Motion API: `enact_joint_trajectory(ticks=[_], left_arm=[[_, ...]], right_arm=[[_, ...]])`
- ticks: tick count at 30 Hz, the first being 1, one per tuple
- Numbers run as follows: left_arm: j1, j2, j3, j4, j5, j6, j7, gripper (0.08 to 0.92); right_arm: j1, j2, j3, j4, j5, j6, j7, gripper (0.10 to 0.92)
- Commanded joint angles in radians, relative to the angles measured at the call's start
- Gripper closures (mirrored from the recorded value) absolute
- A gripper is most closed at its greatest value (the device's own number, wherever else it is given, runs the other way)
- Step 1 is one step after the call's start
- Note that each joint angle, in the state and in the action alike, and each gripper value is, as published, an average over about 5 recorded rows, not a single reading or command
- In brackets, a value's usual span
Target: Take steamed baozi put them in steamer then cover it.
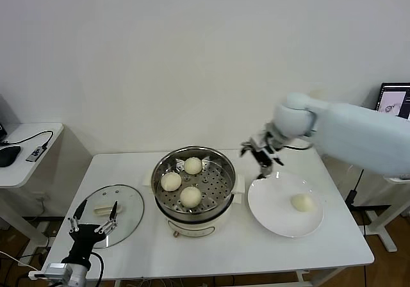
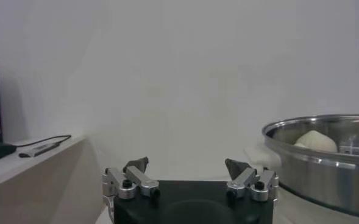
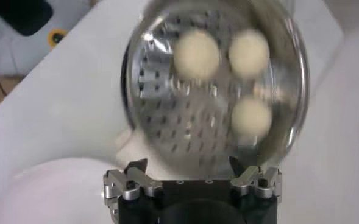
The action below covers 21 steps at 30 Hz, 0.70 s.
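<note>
Black-fingered and empty, the right gripper (image 1: 261, 154) hangs in the air between the steamer (image 1: 193, 186) and the white plate (image 1: 275, 218), above the plate's back-left rim. Its fingers (image 3: 136, 168) are spread wide with nothing between them, as the right wrist view shows, where the steamer's perforated tray fills the background. Three steamed baozi (image 1: 193, 165) lie on that tray: one toward the back, one at the left (image 1: 170, 181) and one at the front (image 1: 190, 196), each apart from the others. The fourth bun (image 1: 302, 202) rests alone on the plate, right of its middle and well apart from the gripper. The steamer stands uncovered at the middle of the white table (image 1: 256, 252), just beside the plate.

The cover (image 1: 122, 205) lies flat on the table left of the steamer, its cream handle (image 1: 106, 206) facing up. The left gripper (image 1: 93, 221) waits raised at the table's front-left corner, over the cover's near edge, jaws parted and holding nothing. From the left wrist view the steamer's shiny wall (image 2: 325, 170) rises to one side, with a bun (image 2: 316, 141) showing above its rim.
</note>
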Motion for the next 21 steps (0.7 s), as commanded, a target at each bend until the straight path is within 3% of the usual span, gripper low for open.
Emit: enact_joint_trajectory(ticks=[1,11,21], left_arm=[[0.000,0.001,0.006,0.001,0.002,0.001,0.000,0.177],[0.008,-0.001,0.003,-0.001,0.006,0.002,-0.001,0.177],[0.015,-0.006,-0.006,-0.003,0.010,0.004,-0.003,0.177]], right_arm=[[-0.240,-0.267,0.161,0.000,-0.141,-0.059,-0.024,0.203],[-0.564,-0.236,0.427,-0.173,-0.303,0.043,-0.036,0.203],[-0.672,-0.133,0.519,-0.296,-0.381,0.052,-0.013,0.203]])
